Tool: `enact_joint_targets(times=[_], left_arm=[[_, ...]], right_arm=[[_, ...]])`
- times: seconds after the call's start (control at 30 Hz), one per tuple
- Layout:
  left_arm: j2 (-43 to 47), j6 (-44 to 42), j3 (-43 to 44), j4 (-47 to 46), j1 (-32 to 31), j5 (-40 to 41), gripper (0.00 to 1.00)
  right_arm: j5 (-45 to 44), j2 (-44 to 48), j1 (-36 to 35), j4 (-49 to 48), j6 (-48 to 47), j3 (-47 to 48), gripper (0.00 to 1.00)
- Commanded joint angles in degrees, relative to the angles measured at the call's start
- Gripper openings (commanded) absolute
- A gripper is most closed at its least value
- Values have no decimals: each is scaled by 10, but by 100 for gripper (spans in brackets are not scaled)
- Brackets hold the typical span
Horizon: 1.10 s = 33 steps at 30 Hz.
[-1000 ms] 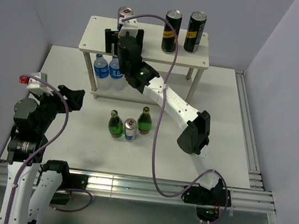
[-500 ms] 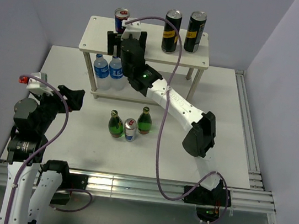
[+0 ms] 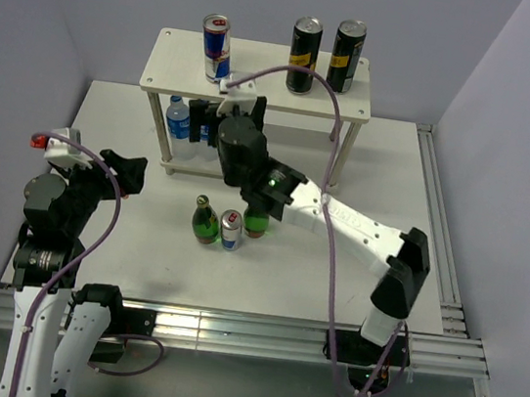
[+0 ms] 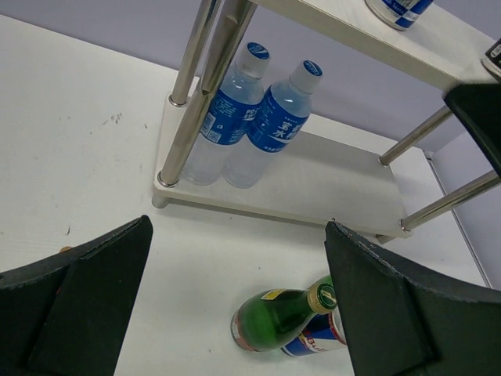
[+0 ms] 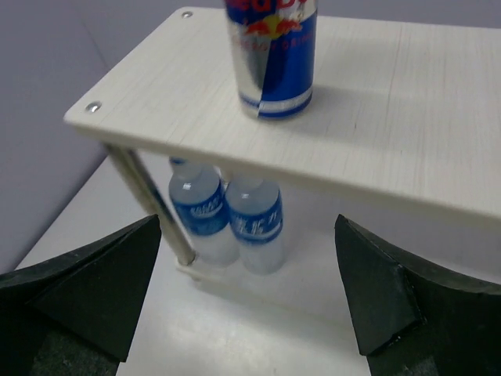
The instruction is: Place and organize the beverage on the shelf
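I have the shelf [image 3: 170, 67] at 12 o'clock on the bench [image 3: 396, 178], and three of the six drinks stand upright on its top board [image 3: 261, 84]. One silver-and-blue can [image 3: 216, 48] is toward the 9 o'clock end. The two black cans [image 3: 304, 56] stand side by side toward the 3 o'clock end, well apart from it. The other three stand in a tight cluster on the bench near its middle, at 6 o'clock from the shelf. The second silver-and-blue can [image 3: 231, 231] has a green bottle [image 3: 206, 221] just at its 9 o'clock. The second green bottle [image 3: 256, 223] is at its 2 o'clock, its neck hidden under my right arm. I cannot tell whether these three touch. Two water bottles [image 4: 231, 113] stand side by side on the lower board [image 4: 329, 184] at its 9 o'clock end. My right gripper [image 3: 225, 114] hangs in front of the shelf, at 6 o'clock from the silver-and-blue can and clear of it. Its fingers are spread wide with nothing between them, and its wrist camera looks across the top board at that can. My left gripper [image 3: 122, 174] hovers over the bench at 9 o'clock, facing the shelf and the cluster. Its fingers are also fully apart and hold nothing.
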<state>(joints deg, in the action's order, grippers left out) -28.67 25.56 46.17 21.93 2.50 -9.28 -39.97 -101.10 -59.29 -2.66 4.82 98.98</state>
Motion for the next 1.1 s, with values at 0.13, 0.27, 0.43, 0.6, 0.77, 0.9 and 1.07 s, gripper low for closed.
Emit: enact_joint_targets(times=[0.13,0.27,0.43,0.6,0.77,0.9,1.07], left_arm=[[9,27,-9,-26,-5,-105,99],[39,65,-26,-23,-22,-116,99],[-76,59,70,22,-60,-47,99],[-177,41,203,25,-133,165,99],[-257,44,241,64,-360,380,99],[-237,161,168,77,-618,606,99],[-281,493,96,250,-891,794,99]], right_arm=[[-141,239,-132,-59,22,-210,99],[-220,346,-194,-19,71,-304,99],[-281,387,-236,103,208,-354,99],[-344,390,-264,231,337,-354,98],[-385,371,-282,492,522,-324,98],[-376,350,-282,684,761,-312,98],[-360,338,-296,841,906,-340,99]])
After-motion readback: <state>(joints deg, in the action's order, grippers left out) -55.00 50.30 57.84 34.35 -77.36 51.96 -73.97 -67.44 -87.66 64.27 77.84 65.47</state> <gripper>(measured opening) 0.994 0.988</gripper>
